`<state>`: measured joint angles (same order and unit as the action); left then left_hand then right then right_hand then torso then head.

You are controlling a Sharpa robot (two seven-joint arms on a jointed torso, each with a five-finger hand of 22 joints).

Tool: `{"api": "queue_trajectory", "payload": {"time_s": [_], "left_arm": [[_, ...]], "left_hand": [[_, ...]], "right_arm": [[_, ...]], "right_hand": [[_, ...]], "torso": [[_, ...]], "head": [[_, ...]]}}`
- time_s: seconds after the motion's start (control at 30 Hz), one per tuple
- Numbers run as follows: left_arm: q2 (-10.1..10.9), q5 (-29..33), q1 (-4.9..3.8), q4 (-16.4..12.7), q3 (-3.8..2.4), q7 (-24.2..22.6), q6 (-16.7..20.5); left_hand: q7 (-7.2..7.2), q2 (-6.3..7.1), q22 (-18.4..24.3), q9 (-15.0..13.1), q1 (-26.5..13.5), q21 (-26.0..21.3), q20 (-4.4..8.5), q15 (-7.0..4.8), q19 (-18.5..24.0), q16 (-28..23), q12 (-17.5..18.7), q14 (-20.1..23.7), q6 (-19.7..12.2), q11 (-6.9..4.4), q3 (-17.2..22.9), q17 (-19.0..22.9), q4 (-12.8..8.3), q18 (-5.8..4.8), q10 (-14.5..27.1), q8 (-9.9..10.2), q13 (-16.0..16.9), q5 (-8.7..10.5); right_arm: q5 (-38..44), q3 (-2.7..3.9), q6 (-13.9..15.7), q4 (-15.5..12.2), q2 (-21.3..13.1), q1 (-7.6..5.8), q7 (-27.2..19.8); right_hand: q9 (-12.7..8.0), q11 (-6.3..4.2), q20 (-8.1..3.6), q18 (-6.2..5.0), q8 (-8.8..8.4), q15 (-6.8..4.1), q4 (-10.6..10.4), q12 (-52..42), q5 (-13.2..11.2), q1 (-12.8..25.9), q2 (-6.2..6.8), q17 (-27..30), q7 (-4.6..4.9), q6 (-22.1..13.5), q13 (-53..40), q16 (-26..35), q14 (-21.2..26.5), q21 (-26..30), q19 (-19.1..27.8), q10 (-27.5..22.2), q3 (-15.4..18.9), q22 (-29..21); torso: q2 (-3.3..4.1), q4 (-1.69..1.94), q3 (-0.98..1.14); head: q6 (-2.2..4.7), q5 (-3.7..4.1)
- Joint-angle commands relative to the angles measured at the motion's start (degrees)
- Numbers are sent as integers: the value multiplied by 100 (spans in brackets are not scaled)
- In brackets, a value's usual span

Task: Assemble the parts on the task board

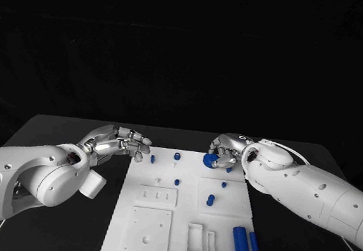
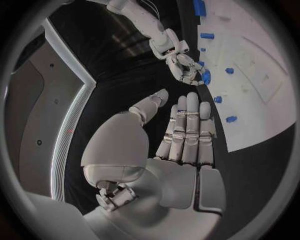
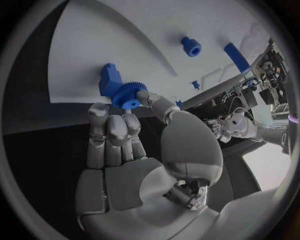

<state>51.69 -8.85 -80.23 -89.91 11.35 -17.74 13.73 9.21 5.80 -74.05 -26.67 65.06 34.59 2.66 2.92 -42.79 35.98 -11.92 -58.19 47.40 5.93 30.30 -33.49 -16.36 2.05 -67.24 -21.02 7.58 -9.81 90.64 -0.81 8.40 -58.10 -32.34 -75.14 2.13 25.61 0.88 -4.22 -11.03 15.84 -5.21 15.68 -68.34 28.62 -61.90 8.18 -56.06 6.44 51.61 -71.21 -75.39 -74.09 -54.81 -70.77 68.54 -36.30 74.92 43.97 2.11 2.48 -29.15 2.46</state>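
Note:
The white task board [image 1: 184, 229] lies in the middle of the black table. At its far edge my right hand [image 1: 227, 151] pinches a blue toothed gear [image 1: 211, 161] between thumb and fingertips. In the right wrist view the gear [image 3: 128, 95] sits at the fingertips [image 3: 115, 122], close against a blue block [image 3: 110, 81] on the board's corner. My left hand [image 1: 121, 142] hovers by the board's far left corner, fingers stretched out flat and holding nothing; the left wrist view shows its palm [image 2: 184, 140] with the right hand [image 2: 182, 65] and gear [image 2: 205, 76] beyond it.
Small blue pegs stand on the board's far half [image 1: 178, 157], [image 1: 153, 158], [image 1: 224, 185], [image 1: 210, 200]. Two blue cylinders [image 1: 245, 241] lie at its near right edge. White raised blocks [image 1: 148, 230] and slotted pieces [image 1: 201, 240] occupy the near half.

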Motion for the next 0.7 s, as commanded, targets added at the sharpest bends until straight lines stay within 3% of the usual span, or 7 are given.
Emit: {"api": "queue_trajectory", "payload": {"time_s": [0.03,0.17,0.33,0.7], "left_arm": [[-6,-25,-11,-13,-2,-23,-73],[-6,-25,-11,-9,-2,5,-42],[-1,-25,-11,-21,-2,7,-31],[5,-25,-11,-25,-2,-2,-12]], "left_hand": [[32,-44,8,-7,-8,27,20,-11,0,23,21,38,-25,19,21,9,-9,28,-11,20,-9,-37],[32,-47,8,-8,-9,27,20,-11,-1,24,22,38,-24,20,22,10,-8,27,-12,20,-9,-38],[32,-51,9,-9,-9,28,20,-11,-1,25,23,37,-24,20,23,11,-7,27,-12,21,-9,-39],[32,-54,9,-11,-10,29,20,-11,-2,27,24,36,-23,20,23,13,-7,27,-13,22,-9,-41]], "right_arm": [[264,-70,-115,-34,-24,108,72],[437,-70,78,-100,-35,108,130],[651,-70,648,-275,-90,108,297],[1026,-67,1124,-794,-244,83,618]], "right_hand": [[42,-31,18,-397,94,-48,0,-33,30,80,-20,-11,60,251,-1,23,-13,-44,-9,21,-19,114],[37,-28,11,-397,81,-45,-15,-37,-98,203,42,-25,63,232,0,28,-21,-63,-22,27,71,112],[50,-50,-8,-397,109,-67,-37,-38,-223,251,87,-43,42,286,6,39,-27,-69,-30,36,123,103],[59,-76,-40,-397,130,-93,-143,-60,-436,150,177,-81,14,350,2,55,-42,-61,-63,106,-54,82]], "torso": [[1,2,-2],[3,3,-2],[4,4,-8],[-6,1,-14]], "head": [[-4,7],[-8,11],[6,-1],[33,-7]]}}
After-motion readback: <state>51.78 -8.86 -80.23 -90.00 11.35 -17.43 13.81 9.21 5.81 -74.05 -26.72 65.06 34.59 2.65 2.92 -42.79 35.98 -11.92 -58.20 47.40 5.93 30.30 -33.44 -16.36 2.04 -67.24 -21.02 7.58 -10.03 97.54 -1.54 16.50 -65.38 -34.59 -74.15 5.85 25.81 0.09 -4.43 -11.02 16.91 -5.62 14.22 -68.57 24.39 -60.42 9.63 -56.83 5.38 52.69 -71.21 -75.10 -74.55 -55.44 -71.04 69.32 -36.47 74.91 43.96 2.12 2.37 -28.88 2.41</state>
